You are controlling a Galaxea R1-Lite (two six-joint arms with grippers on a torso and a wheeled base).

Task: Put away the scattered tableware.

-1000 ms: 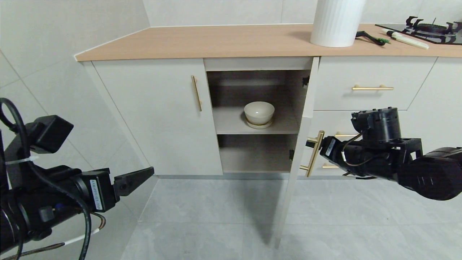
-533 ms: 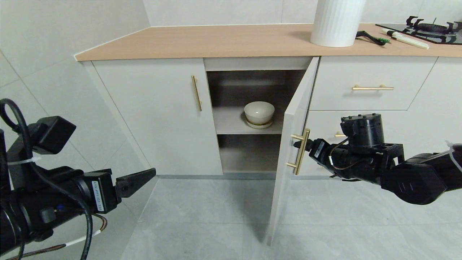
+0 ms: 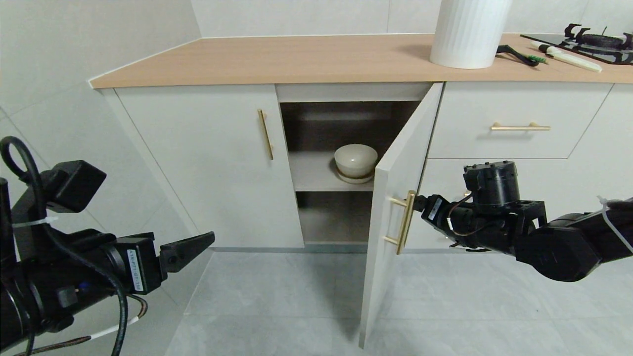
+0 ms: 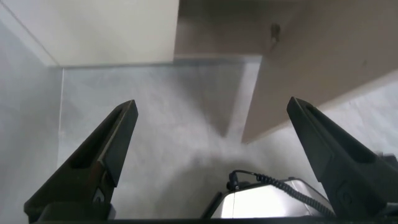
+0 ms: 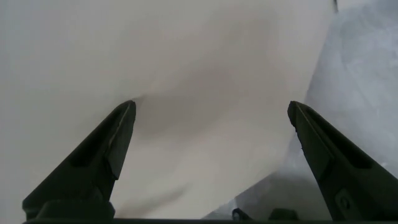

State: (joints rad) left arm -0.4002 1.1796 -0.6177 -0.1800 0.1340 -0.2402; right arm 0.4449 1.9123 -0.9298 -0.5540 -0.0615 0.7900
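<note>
Closing stage, by the look of it: tableware stowed, cabinet (image 3: pixel 346 92) partway shut.

Near centre of head view: bowl (image 3: pixel 355 159) on plate (image 3: pixel 354 178), both on upper shelf (image 3: pixel 311 173) inside cabinet. Partly screened by door (image 3: pixel 398 163) at 4 o'clock of bowl. Door approx half shut, hinged on 3 o'clock side, free edge out over floor (image 3: pixel 277 296).

R claw (image 3: pixel 419 202) at 3 o'clock of handle (image 3: pixel 403 222), just beside its upper end, on door's outer face; can't tell if touching. From R wrist: fingers spread wide, nothing between, plain door face close ahead.

L claw (image 3: pixel 198 244) low at 8 o'clock, well apart from cabinet. From L wrist: likewise spread wide, pinching nothing, floor below and door's bottom edge beyond.

Next, prob: push door toward 10 o'clock till flush w/ neighbouring door (image 3: pixel 207 163). Calls for contact on flat face or handle and a steady push along door's arc, given hinge at 3 o'clock side; straight shove likely to slide off. Worth holding L arm out of swing path. Bowl + plate back from shelf's front edge as far as visible, so no snag expected
</note>
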